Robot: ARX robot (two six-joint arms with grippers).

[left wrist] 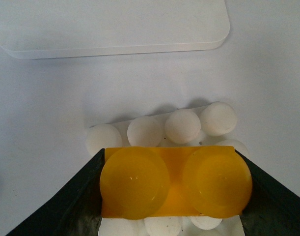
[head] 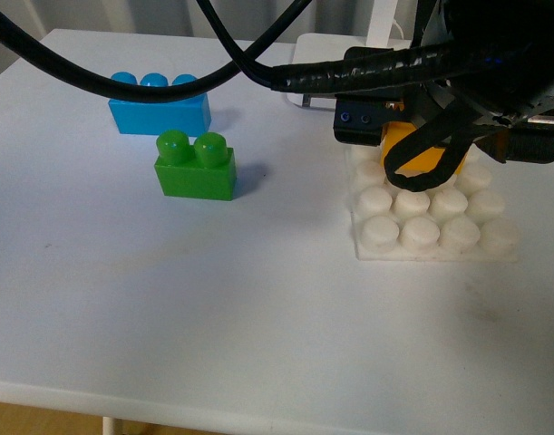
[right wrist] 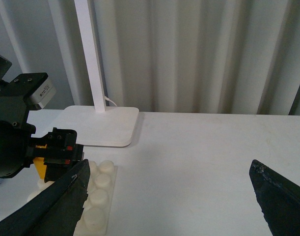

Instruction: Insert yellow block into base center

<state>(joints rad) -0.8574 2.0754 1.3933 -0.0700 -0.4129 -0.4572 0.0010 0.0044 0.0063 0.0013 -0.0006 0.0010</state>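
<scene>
There is one yellow block (left wrist: 174,183) with two round studs. The left gripper (left wrist: 173,191) pinches it at its two ends between dark fingers (left wrist: 73,204). The block is above the one base (head: 431,234), over its middle and far rows. It cannot be told whether the block already sits on the studs. In the left wrist view, a row of four white studs shows just beyond the block, and more studs show under it.

The right gripper (right wrist: 168,177) is spread wide with nothing between its fingers. It is well to the right of the base.

To the left of the base stand two more bricks. One is a green brick (head: 195,168) with two studs. The other is a blue brick (head: 159,104) with three studs, just behind the green one.

Just behind the base is one lamp (right wrist: 101,125) with a flat white foot and a thin post.

Everything stands on a white table (head: 213,317). Behind the table hangs a pale pleated curtain (right wrist: 213,54).
</scene>
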